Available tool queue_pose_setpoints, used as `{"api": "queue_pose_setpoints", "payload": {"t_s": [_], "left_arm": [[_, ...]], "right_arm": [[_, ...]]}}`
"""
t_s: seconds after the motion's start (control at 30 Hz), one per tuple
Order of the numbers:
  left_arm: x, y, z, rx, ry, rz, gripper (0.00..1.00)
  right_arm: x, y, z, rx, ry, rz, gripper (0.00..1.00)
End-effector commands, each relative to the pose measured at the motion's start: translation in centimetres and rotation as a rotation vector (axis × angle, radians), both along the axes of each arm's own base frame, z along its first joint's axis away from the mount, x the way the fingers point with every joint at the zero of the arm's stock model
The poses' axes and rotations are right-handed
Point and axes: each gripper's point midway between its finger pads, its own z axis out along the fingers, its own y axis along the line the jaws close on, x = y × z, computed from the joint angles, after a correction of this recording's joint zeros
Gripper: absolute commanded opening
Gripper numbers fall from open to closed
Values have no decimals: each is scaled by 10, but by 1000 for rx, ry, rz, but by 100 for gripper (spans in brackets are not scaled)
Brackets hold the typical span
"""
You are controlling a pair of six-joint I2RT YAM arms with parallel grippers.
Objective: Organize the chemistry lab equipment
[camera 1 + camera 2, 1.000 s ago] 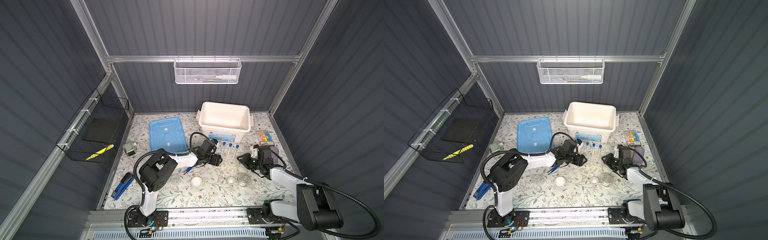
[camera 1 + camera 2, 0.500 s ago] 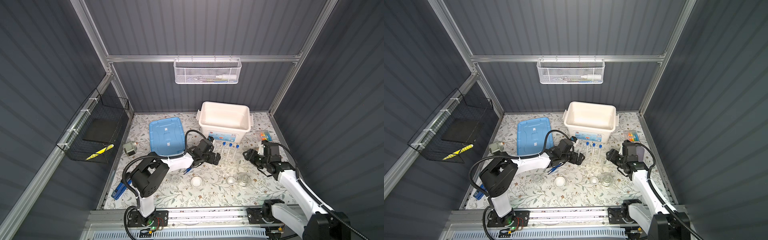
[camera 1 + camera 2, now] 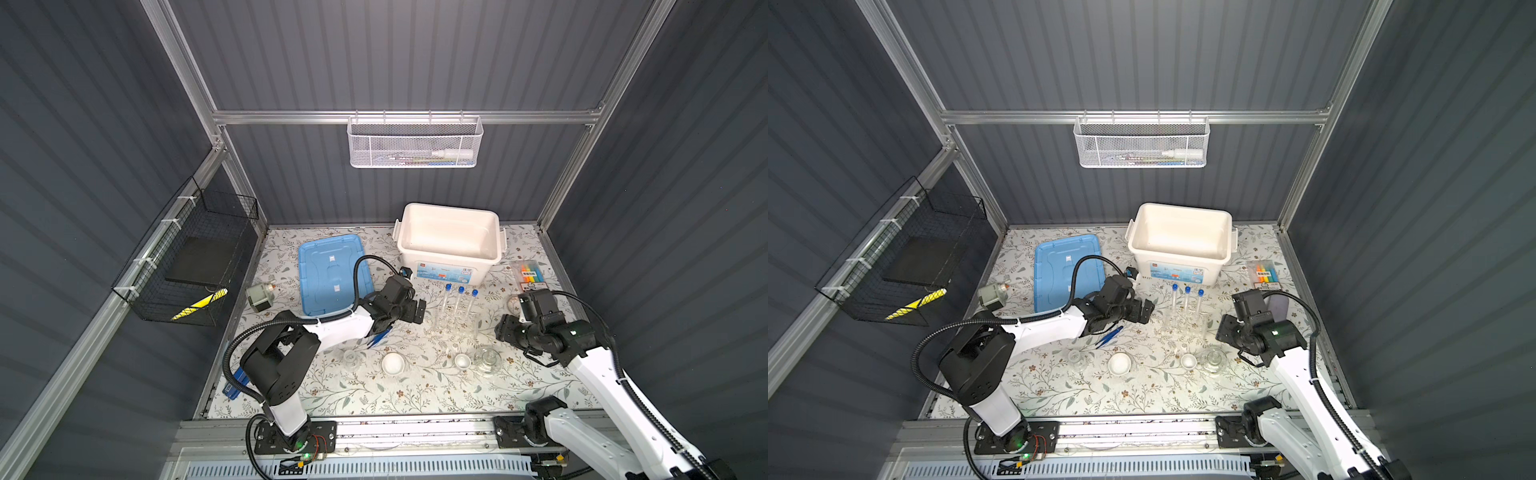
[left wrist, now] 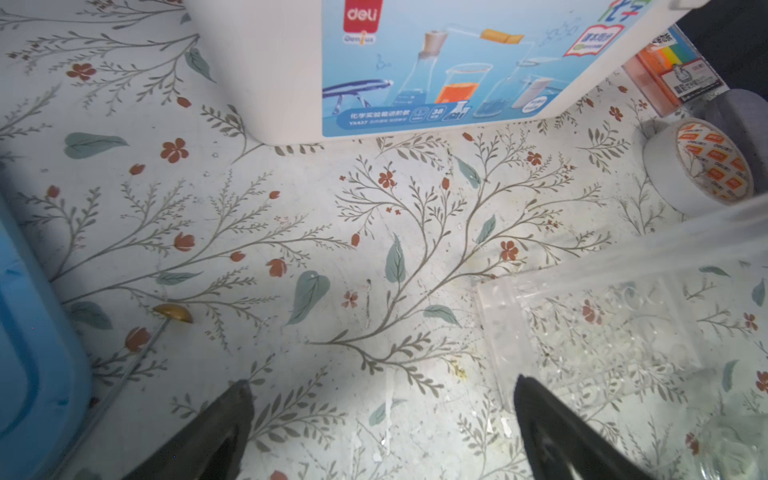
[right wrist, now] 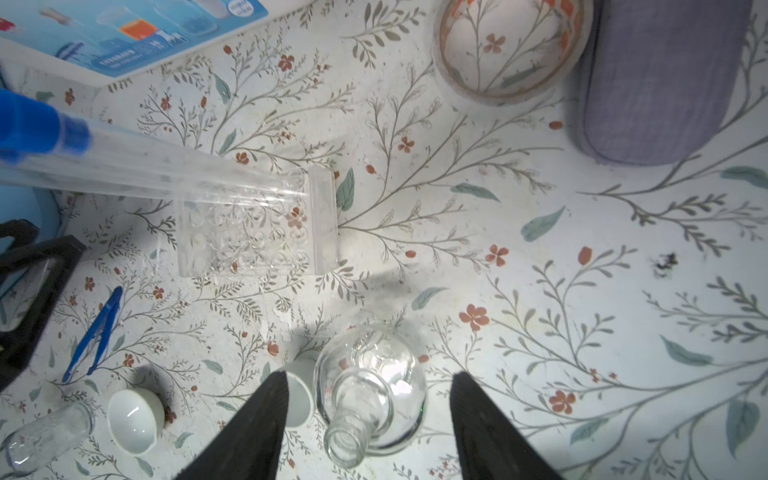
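The left gripper (image 3: 417, 311) hovers with its fingers wide apart and empty, just left of the rack (image 3: 453, 328), where three tubes (image 3: 459, 299) stand upright. The tweezers (image 3: 1109, 336) lie near its wrist. Along the front sit a small flask (image 3: 1075, 359), a white dish (image 3: 1119, 362), a smaller dish (image 3: 1188, 360) and a round flask (image 3: 1213, 360). Over the round flask hangs the right gripper (image 5: 370, 376), fingers apart and holding nothing.
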Motion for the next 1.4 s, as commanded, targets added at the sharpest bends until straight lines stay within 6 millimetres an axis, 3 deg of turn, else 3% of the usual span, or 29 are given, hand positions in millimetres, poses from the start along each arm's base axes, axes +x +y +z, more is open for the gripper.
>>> {"api": "queue_pose_setpoints", "payload": {"t_s": [0.0, 0.3, 0.57, 1.1, 1.37], "left_arm": [[4, 8, 7, 15, -36, 1, 100], [3, 12, 6, 7, -46, 1, 100], [2, 15, 4, 9, -45, 2, 100], [1, 17, 1, 14, -42, 6, 100], [0, 19, -3, 21, -36, 12, 100]], "right_arm": [[-23, -6, -8, -42, 72, -55, 64], [-28, 13, -20, -66, 116, -18, 63], [-33, 18, -30, -74, 165, 4, 54], [-34, 34, -45, -82, 227, 70, 51], [-35, 35, -51, -102, 249, 81, 45]]}}
